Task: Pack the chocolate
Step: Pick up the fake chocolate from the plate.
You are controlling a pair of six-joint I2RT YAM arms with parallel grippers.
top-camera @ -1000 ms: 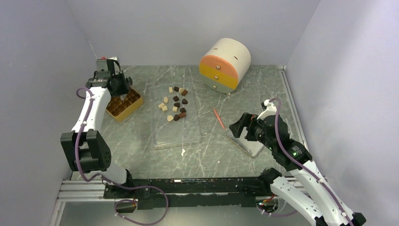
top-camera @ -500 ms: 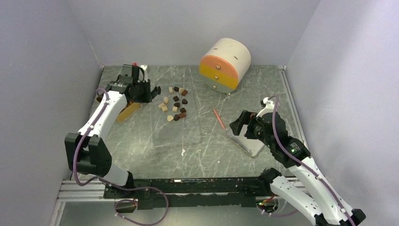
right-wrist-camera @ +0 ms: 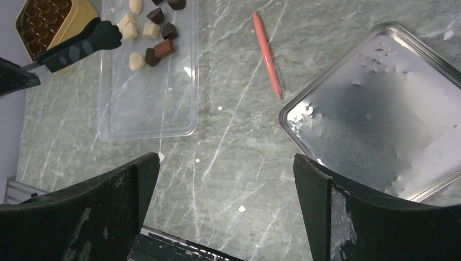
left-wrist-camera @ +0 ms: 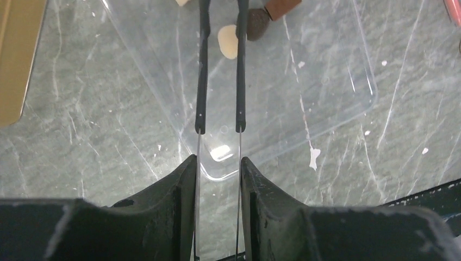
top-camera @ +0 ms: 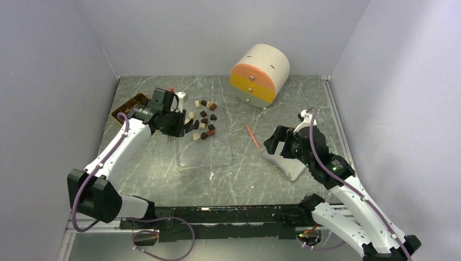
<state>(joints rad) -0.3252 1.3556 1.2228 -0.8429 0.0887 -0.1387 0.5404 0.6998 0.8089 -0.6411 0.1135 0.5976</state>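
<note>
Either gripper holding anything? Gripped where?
Left gripper grips the tongs by their bare metal blades, behind the black sleeves. Right gripper holds nothing.

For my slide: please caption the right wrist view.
Open right gripper overlooking chocolate pieces on a clear tray, an orange-red stick and a metal tray.

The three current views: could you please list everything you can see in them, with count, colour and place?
clear tray: one, transparent, table centre
chocolate: about a dozen, dark brown, mid-brown and cream, far half of the clear tray
compartmented tray: one, golden-brown, far left
metal tray: one, silver, right side
stick: one, orange-red, between clear tray and metal tray
drawer unit: one, cream with orange and yellow fronts, far edge
table: one, grey marbled, under everything
tongs: one pair, black-tipped, reaching over the chocolate
left gripper: one, black, shut on the tongs over the clear tray
right gripper: one, black, open, by the metal tray
</note>
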